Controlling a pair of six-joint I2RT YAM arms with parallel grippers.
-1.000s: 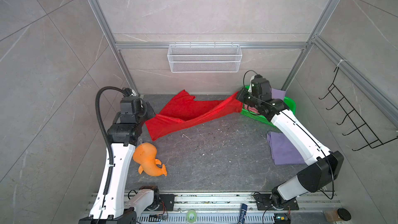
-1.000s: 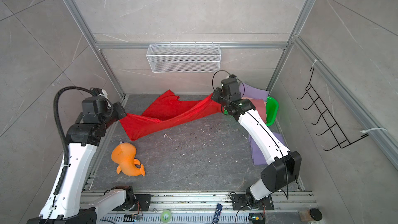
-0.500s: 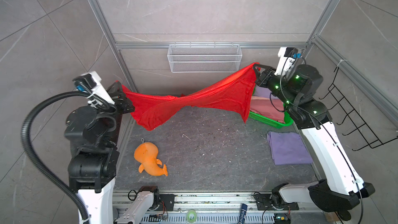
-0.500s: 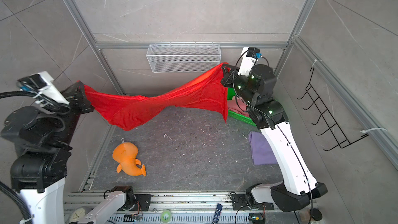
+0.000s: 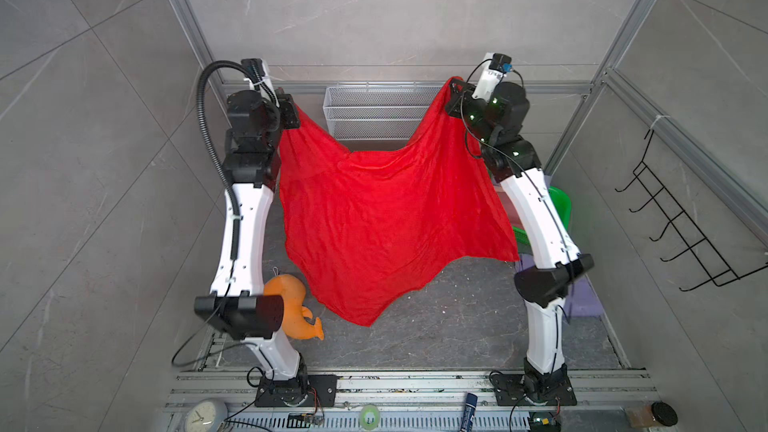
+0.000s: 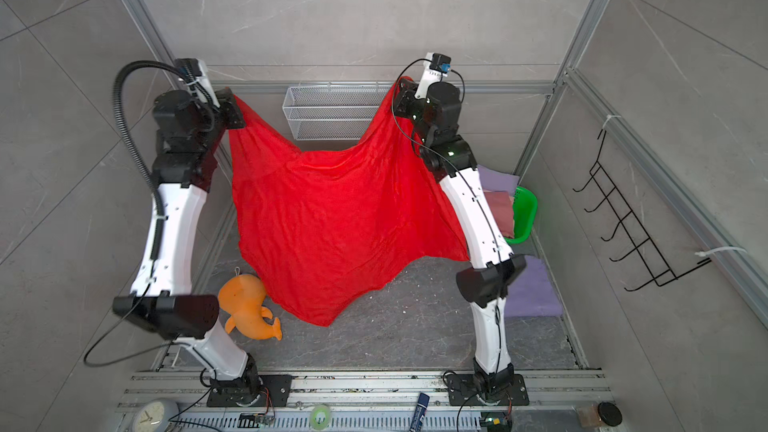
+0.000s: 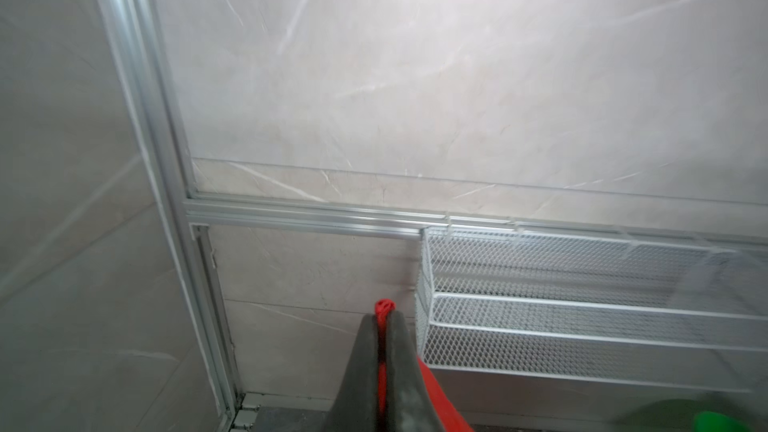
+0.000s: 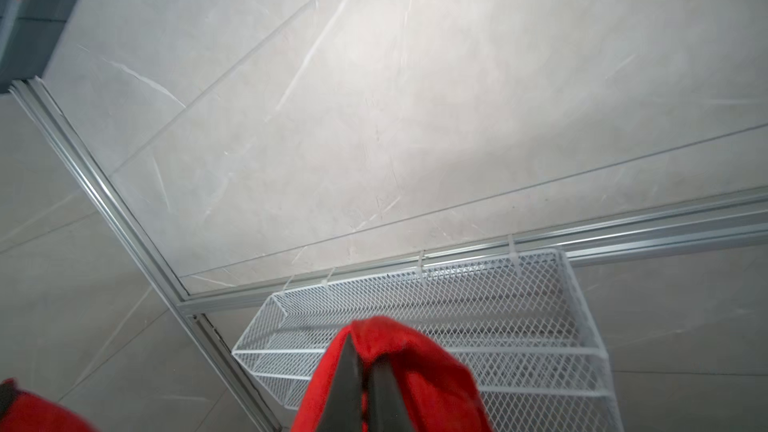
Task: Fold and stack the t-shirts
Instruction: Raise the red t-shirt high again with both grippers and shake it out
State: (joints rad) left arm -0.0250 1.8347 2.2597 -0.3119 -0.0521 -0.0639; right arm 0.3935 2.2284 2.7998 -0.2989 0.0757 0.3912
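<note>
A bright red t-shirt (image 5: 386,218) (image 6: 332,222) hangs spread out in the air over the table, its lower edge drooping to a point. My left gripper (image 5: 293,112) (image 6: 237,112) is shut on its upper left corner. My right gripper (image 5: 453,89) (image 6: 401,87) is shut on the upper right corner. In the left wrist view the left gripper (image 7: 384,317) pinches a thin red fold. Red cloth (image 8: 415,351) drapes over the right gripper (image 8: 363,357) in the right wrist view. A folded lavender t-shirt (image 6: 532,288) lies at the table's right. A dusty rose t-shirt (image 6: 498,205) lies in the basket.
A green basket (image 6: 525,209) stands at the back right behind my right arm. An orange plush toy (image 5: 291,297) lies at the front left by my left arm. A white wire shelf (image 5: 374,114) hangs on the back wall. A black hook rack (image 5: 681,218) is on the right wall.
Both arms have risen high and moved back, lifting the red t-shirt off the table. It was bunched and stretched low; now it hangs opened out between the grippers.
</note>
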